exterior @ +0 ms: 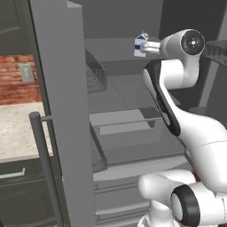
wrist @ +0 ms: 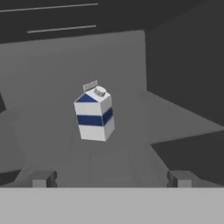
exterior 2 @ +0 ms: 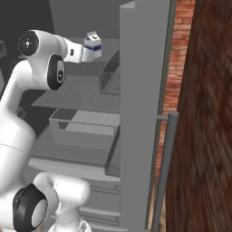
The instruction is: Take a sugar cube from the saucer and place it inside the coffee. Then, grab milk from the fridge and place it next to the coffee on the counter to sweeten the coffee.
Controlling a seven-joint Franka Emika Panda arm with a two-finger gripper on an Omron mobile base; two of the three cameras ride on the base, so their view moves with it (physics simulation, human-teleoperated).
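Fridge point(exterior: 62, 88) open, grey shelves. Milk point(wrist: 94, 114) upright on shelf, centre of hand view. My gripper point(wrist: 111, 178) wide open, empty, short of it. Carton looks light, crushable; I'd pinch flat sides mid-body.

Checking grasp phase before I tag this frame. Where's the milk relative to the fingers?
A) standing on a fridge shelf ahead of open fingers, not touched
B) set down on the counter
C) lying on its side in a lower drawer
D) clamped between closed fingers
A: in the hand view the milk stands upright on the fridge shelf, with the fingers spread wide and short of it.
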